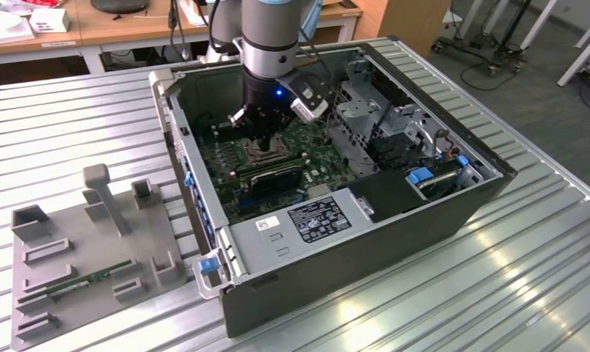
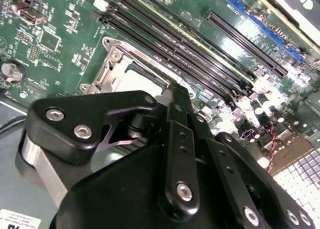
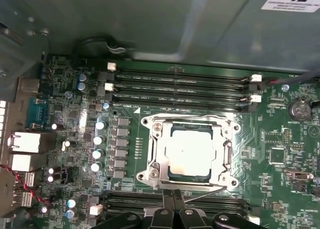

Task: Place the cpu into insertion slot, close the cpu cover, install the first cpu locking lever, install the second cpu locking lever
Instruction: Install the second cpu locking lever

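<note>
In the exterior view the arm reaches down into an open computer case [image 1: 373, 169] lying on a slatted metal worktop [image 1: 530, 279], and the claw [image 1: 265, 147] hangs in the upper middle of the frame, right over the insertion slot [image 1: 257, 152] on the green motherboard [image 1: 305, 143].

In the first wrist view the slot [image 3: 189, 154] sits in the centre of the frame, and the cpu [image 3: 189, 152] lies flat inside it, its pale top showing through the window of the cpu cover [image 3: 159, 156], which lies down over the socket. The claw [image 3: 173, 213] comes in at the bottom middle of the frame, just below the socket's lower edge, its fingers [image 3: 163, 211] pressed together with nothing visibly pinched. A thin locking lever [image 3: 205, 189] runs along that lower edge, close to the fingertips; whether they touch it cannot be told.

In the second wrist view the claw [image 2: 179, 96] tip stands at the socket's edge, with the cpu [image 2: 137, 79] just above and to the left of it.

A grey fixture tray [image 1: 80, 271] rests on the worktop at the lower left of the exterior view, holding a green memory stick [image 1: 89, 280].
</note>
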Tool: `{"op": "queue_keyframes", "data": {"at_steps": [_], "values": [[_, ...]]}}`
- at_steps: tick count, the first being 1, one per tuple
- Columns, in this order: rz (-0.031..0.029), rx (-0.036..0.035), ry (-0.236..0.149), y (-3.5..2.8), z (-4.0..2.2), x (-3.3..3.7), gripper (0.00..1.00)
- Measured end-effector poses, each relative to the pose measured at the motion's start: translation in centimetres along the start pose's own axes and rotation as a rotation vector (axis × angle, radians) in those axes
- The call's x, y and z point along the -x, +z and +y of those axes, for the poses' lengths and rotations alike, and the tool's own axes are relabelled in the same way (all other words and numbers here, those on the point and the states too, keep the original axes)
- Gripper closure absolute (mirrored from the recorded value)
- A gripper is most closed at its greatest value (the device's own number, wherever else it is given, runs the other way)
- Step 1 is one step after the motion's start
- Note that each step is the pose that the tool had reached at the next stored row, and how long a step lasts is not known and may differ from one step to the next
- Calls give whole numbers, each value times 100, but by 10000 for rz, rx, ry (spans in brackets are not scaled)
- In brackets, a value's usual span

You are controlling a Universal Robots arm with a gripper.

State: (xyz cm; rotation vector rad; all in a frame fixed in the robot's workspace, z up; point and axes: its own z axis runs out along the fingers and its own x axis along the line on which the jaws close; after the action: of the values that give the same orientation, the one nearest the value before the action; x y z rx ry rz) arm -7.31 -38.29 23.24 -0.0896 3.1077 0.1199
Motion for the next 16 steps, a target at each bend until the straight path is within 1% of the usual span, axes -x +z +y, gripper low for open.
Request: {"op": "queue_keyframes", "data": {"at_steps": [3,9,11,16], "values": [[0,0,-1,21,-2,-28,89],[-7,1,0,69,-15,-114,89],[-8,4,0,79,-19,-124,89],[-7,3,-1,81,-19,-124,89]]}}
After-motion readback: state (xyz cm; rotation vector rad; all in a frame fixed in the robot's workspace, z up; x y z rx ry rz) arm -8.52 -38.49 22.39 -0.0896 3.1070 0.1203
